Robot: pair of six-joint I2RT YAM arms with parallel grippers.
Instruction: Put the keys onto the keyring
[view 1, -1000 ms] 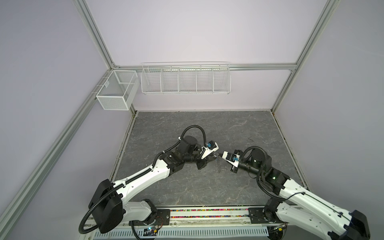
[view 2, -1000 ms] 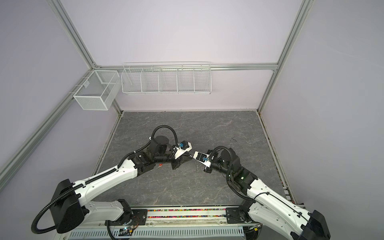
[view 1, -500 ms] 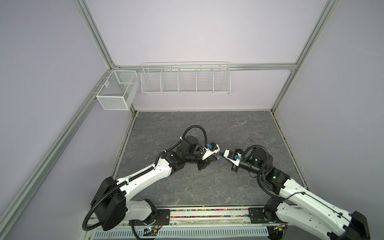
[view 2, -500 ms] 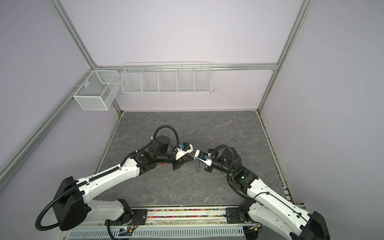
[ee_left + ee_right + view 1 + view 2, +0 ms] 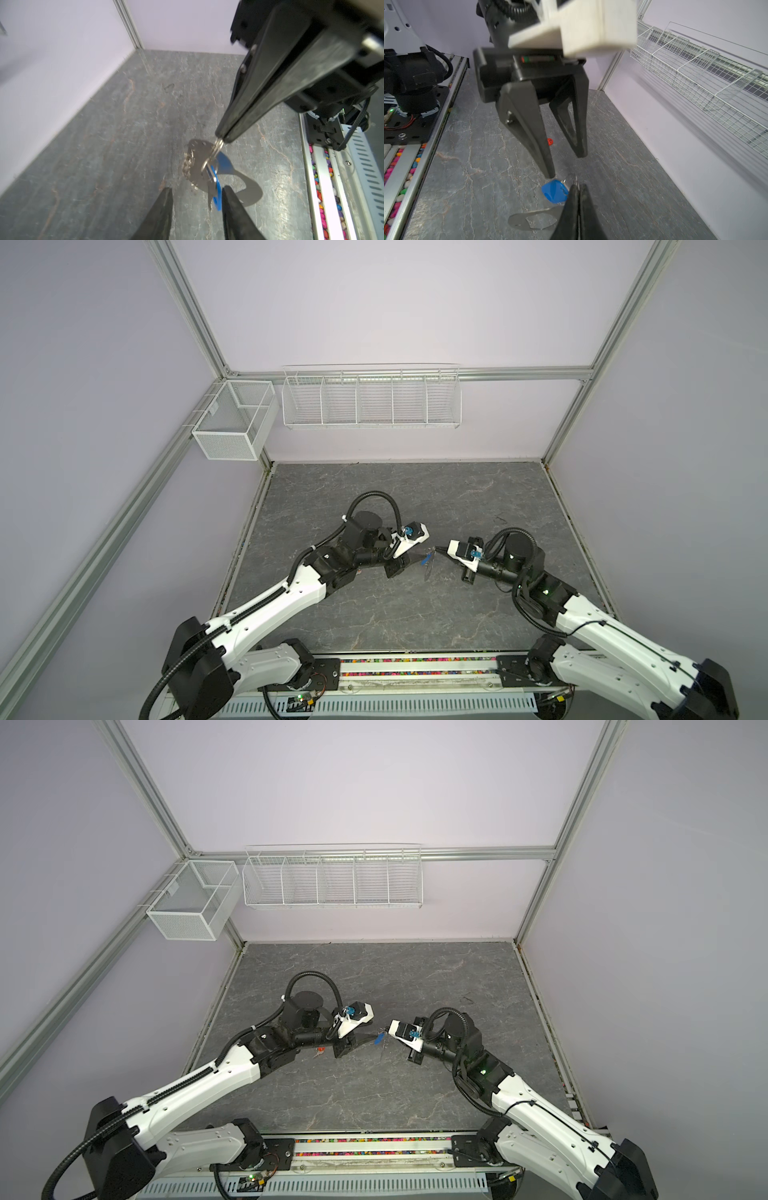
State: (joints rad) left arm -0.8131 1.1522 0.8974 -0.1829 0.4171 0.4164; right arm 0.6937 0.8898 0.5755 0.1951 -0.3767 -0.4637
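Observation:
My right gripper (image 5: pixel 221 138) (image 5: pixel 578 186) is shut on a small silver ring of the keyring (image 5: pixel 249 191) (image 5: pixel 533 220), a flat shiny metal plate that hangs off the floor below it. The key with the blue tag (image 5: pixel 217 195) (image 5: pixel 554 193) (image 5: pixel 424 561) dangles from the same cluster of rings. My left gripper (image 5: pixel 197 189) (image 5: pixel 564 165) is open, its fingers standing either side of the blue tag, one fingertip (image 5: pixel 550 174) just short of it. The key with the orange-red tag (image 5: pixel 549 141) (image 5: pixel 320 1051) lies on the floor under the left arm.
The grey marbled floor (image 5: pixel 415 614) is bounded by lilac walls. A white wire shelf (image 5: pixel 370 398) hangs on the back wall and a mesh basket (image 5: pixel 232 427) on the left wall. A rail of coloured pebbles (image 5: pixel 415 666) runs along the front edge.
My left gripper has opened and let go of the blue-tagged key, which now hangs from the ring in the right gripper. Both arms stay close together at mid floor.

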